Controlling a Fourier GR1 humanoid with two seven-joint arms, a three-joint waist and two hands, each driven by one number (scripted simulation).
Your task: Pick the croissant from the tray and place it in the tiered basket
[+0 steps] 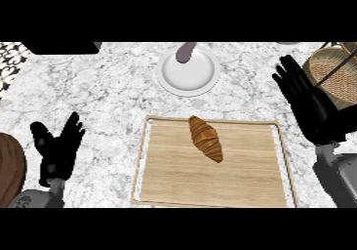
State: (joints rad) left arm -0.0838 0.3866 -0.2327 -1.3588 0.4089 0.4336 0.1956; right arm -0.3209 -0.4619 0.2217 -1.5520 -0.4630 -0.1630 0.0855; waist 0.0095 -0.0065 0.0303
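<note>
Head view: golden-brown croissant (206, 138) lies untouched on the pale wooden tray (167, 188), so nothing's done. Your right hand (305, 100) is spread beside the woven tiered basket (338, 80), far right; left hand (59, 146) rests spread.

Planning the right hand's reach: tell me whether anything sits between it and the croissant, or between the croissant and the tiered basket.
Nothing visible does. The right hand is open above bare counter, up and right of the croissant on the tray. The tiered basket sits just beyond that hand.
</note>
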